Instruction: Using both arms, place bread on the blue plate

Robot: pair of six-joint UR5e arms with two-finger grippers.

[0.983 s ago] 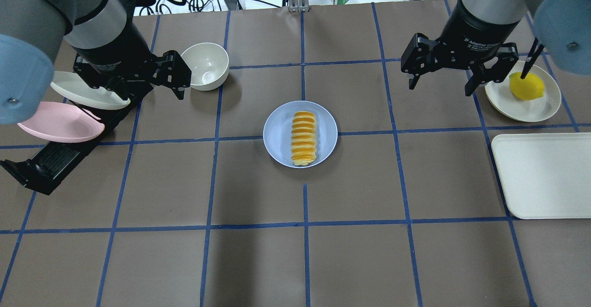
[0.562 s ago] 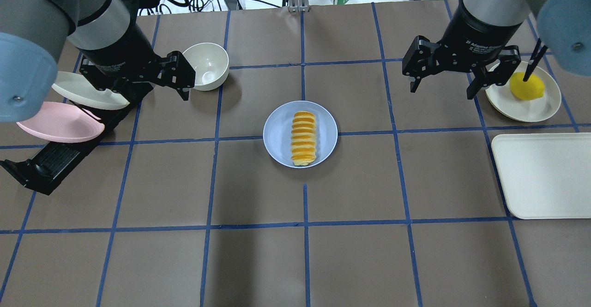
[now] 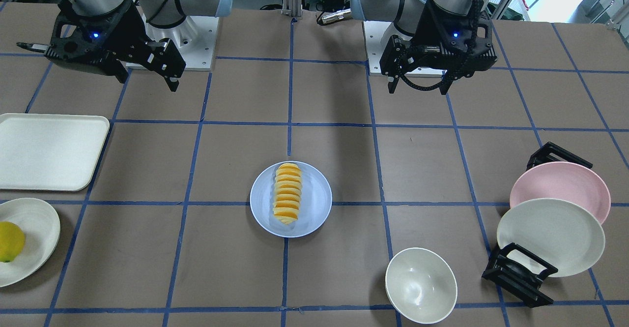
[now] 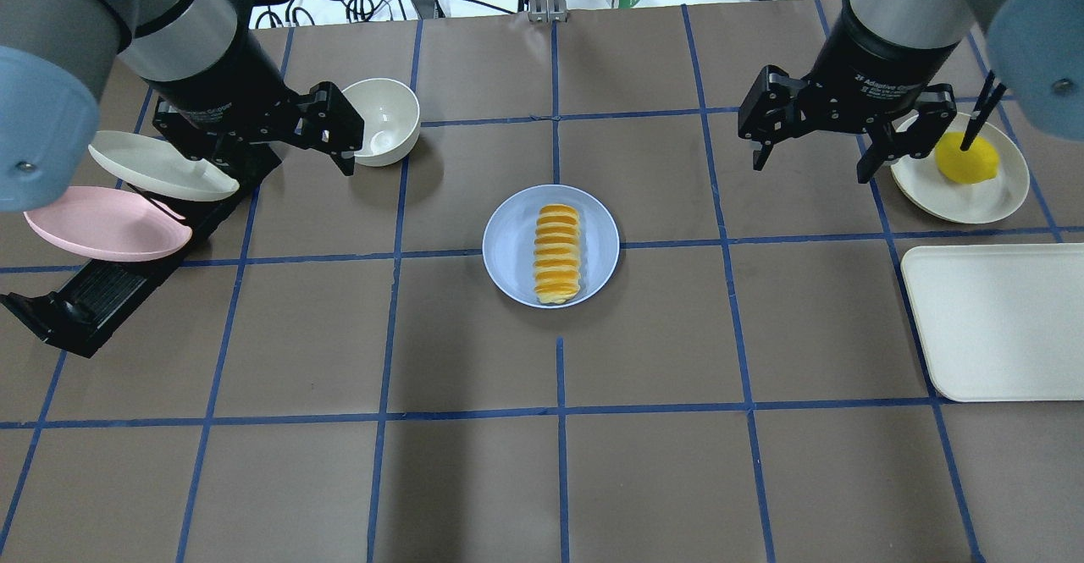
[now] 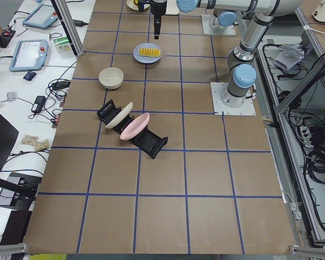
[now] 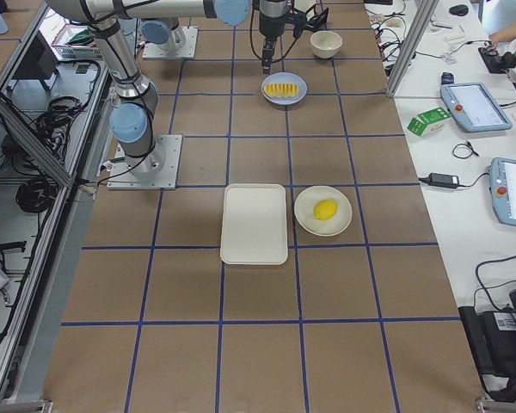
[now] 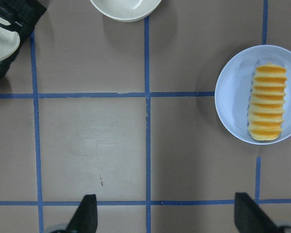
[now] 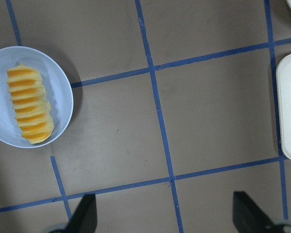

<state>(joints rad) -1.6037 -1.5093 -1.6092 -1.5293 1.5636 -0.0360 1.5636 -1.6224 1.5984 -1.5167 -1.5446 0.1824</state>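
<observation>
The bread (image 4: 557, 251), a ridged orange-yellow loaf, lies lengthwise on the blue plate (image 4: 508, 250) at the table's middle; it also shows in the front view (image 3: 288, 193) and in both wrist views (image 7: 267, 106) (image 8: 30, 106). My left gripper (image 4: 273, 153) is open and empty. It hovers above the table to the plate's far left, beside a white bowl. My right gripper (image 4: 810, 170) is open and empty. It hovers to the plate's far right. Neither gripper touches the bread or the plate.
A white bowl (image 4: 381, 118) stands by the left gripper. A black rack (image 4: 102, 292) holds a pink plate (image 4: 102, 229) and a cream plate (image 4: 161, 169) at the left. At the right are a lemon (image 4: 965, 159) on a cream plate (image 4: 974, 199) and a white tray (image 4: 999, 317).
My left gripper has drifted a little to the right, toward the bowl. My right gripper has barely shifted. The bread and the blue plate have not moved.
</observation>
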